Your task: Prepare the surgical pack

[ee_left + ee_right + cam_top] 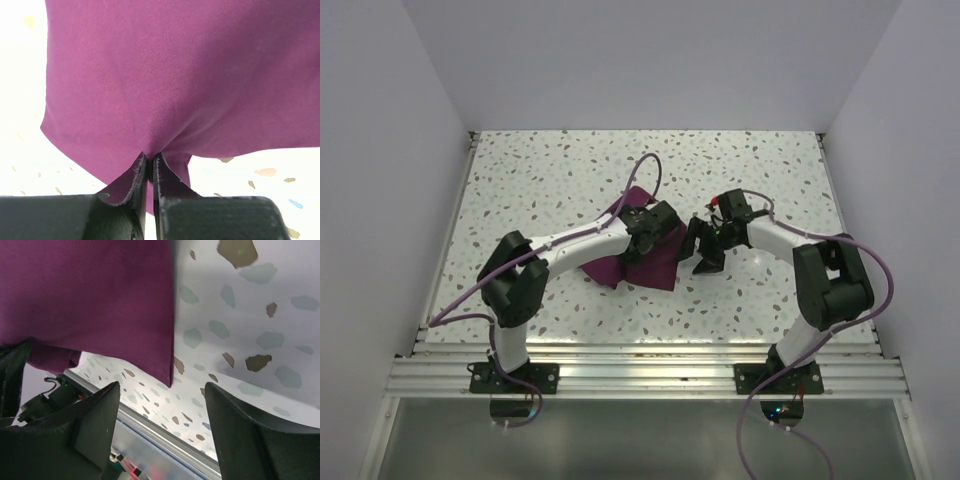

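Left wrist view is showing the left gripper [150, 165] pinching a fold of the plum-purple fabric cloth [175, 75], jaws holding it tightly. The cloth is sitting mid-frame on the speckled table [540, 180] in the top view; the right gripper [162, 410] is hovering just right of it, jaws wide.

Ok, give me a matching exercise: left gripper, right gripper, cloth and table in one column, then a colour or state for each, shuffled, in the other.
Column one:
1. left gripper
2. right gripper
3. cloth
4. table

Column two:
A. white with speckles
B. open, holding nothing
C. plum purple
D. shut on a pinch of fabric

Pairs: 1-D, 2-B, 3-C, 4-A
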